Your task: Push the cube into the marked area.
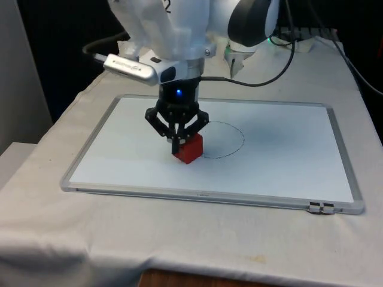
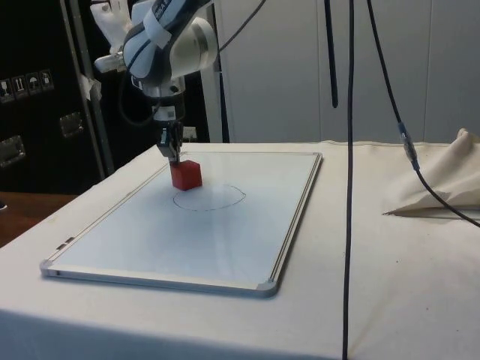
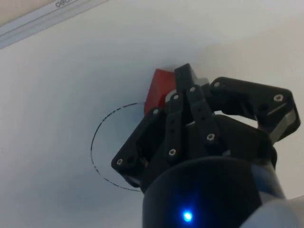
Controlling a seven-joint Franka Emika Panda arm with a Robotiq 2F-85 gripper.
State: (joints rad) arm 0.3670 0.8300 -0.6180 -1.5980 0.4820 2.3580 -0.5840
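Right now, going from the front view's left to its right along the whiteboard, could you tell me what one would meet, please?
Whiteboard's bare left part → gripper, fingers closed together → red cube touching it → drawn circle, with the cube on its left edge → latch at the whiteboard's right corner.

We had the usual white Franka arm here: glossy rounded shells with a black band at one joint. The gripper was all black, built from linkage bars pinned with small silver screws, on a round black base. A silver-grey box was strapped to the wrist, and black cables trailed off behind it.
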